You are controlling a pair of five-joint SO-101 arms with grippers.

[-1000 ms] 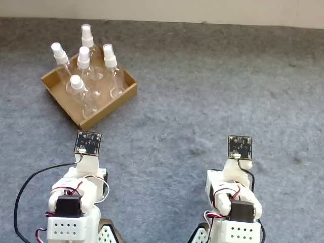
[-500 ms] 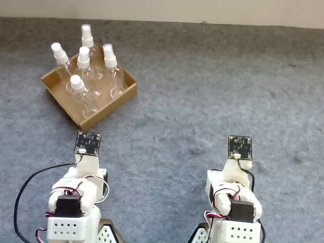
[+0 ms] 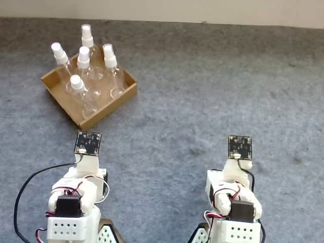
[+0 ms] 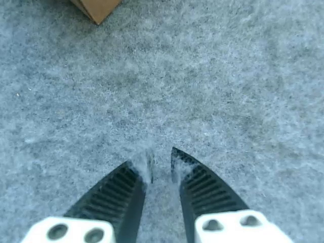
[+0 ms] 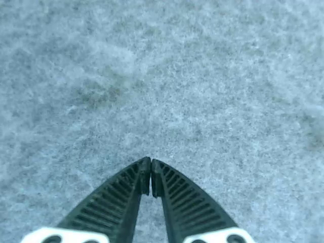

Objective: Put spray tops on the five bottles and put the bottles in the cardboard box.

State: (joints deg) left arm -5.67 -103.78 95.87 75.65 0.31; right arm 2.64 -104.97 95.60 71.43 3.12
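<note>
Your five capped bottles (image 3: 82, 58), likely light and slick, best pinched at the neck, stand in the cardboard box (image 3: 109, 112) near the far left corner of the table (image 3: 212, 91); both grippers closed and empty.

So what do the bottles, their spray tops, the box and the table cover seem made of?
Bottles: clear, glossy plastic or glass, with see-through bodies.
Spray tops: opaque white, likely plastic.
Cardboard box: matte brown card with plain walls.
Table cover: grey carpet-like fabric, fuzzy and mottled.
</note>
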